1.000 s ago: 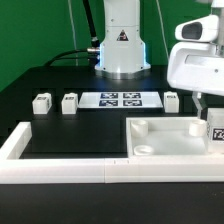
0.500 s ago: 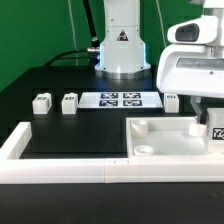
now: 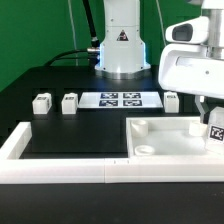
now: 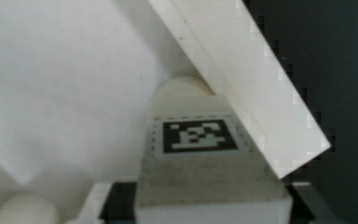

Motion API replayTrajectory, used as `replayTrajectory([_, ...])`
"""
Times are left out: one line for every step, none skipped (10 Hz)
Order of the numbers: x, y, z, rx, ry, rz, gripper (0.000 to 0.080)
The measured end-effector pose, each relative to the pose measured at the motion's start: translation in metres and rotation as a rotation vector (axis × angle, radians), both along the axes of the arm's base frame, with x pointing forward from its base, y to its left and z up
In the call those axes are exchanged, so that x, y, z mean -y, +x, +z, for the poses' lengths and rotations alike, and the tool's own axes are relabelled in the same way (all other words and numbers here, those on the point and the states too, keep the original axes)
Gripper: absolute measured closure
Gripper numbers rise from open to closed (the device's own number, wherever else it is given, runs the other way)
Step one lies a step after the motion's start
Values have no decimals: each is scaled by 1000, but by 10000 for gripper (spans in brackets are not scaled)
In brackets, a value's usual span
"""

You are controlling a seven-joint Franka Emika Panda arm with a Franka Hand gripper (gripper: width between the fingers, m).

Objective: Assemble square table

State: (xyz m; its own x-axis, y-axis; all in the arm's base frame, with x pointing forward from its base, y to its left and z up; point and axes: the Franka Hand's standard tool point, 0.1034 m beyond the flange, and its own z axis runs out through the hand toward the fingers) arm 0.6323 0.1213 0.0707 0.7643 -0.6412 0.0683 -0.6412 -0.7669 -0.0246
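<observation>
The square table top [image 3: 172, 143], a white tray with a raised rim and round corner sockets, lies at the front on the exterior view's right. My gripper [image 3: 211, 122] hangs over its near right corner, shut on a white tagged leg [image 3: 216, 132]. In the wrist view the leg [image 4: 197, 130] stands between my two dark fingers [image 4: 302, 203], beside the top's rim [image 4: 247, 70]. Three loose leg blocks stand on the black table: two on the left [image 3: 41, 101] [image 3: 69, 101] and one on the right [image 3: 172, 99].
The marker board [image 3: 120, 99] lies flat in front of the arm's base [image 3: 120, 45]. A long white border rail [image 3: 60, 168] runs along the front and up the left side. A green backdrop stands behind.
My gripper has shifted slightly to the exterior view's left with the leg in it. The loose legs and the top have not moved.
</observation>
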Motion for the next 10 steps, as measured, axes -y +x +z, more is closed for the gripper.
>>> replayTrajectory([1,0,0,-1,12,-99,509])
replayTrajectory([7,1,0,-10,56,-288,509])
replayTrajectory([8,0,-1,-21,94,-407,509])
replayTrajectory([7,-1,-1,-34,134,-569,509])
replayTrajectory([5,-2,-2,-42,163,-710,509])
replayTrajectory([4,-3,-2,-43,194,-848,509])
replayTrajectory([4,-3,-2,-43,204,-953,509])
replayTrajectory([4,-3,-2,-44,205,-988,509])
replayTrajectory([4,-3,-2,-49,211,-1070,509])
replayTrajectory([5,-3,-2,-54,216,-1144,509])
